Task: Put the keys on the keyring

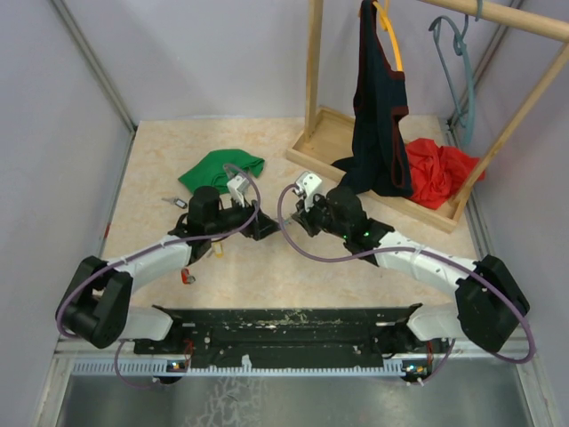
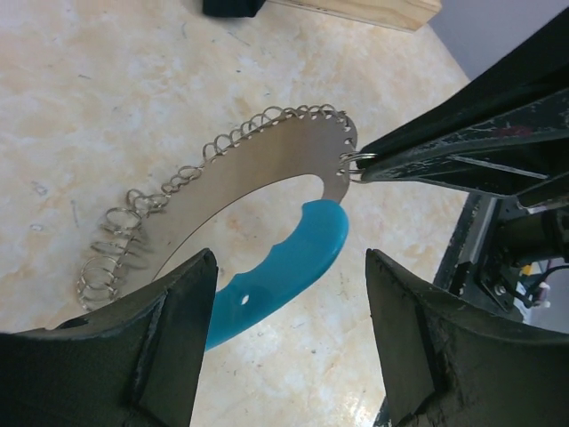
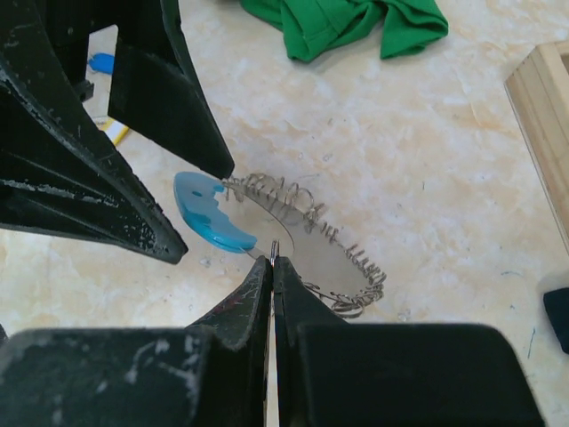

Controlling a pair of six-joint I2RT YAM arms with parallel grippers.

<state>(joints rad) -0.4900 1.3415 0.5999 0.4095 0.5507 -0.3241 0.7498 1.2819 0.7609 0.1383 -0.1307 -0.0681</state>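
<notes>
The keyring (image 2: 267, 169) sits mid-bench between the two arms. It is a thin metal crescent fringed with small wire loops and carrying a blue plastic grip (image 2: 293, 258). It looks light. The plate is probably stiff, while the loops seem floppy and likely to snag. The right pincer (image 3: 273, 260) is pressed together on a tiny loop at the crescent's tip, a hold that may pivot or slip. The left pincer (image 2: 292, 262) hangs spread over the blue grip, holding nothing. That thicker plastic looks like the surest place to clamp.

The bench (image 2: 89, 89) is bare around the crescent. The green cloth (image 3: 356, 22) and the wooden rack base (image 3: 542, 116) lie well apart from it. The keys (image 1: 187, 277) lie near the left arm.
</notes>
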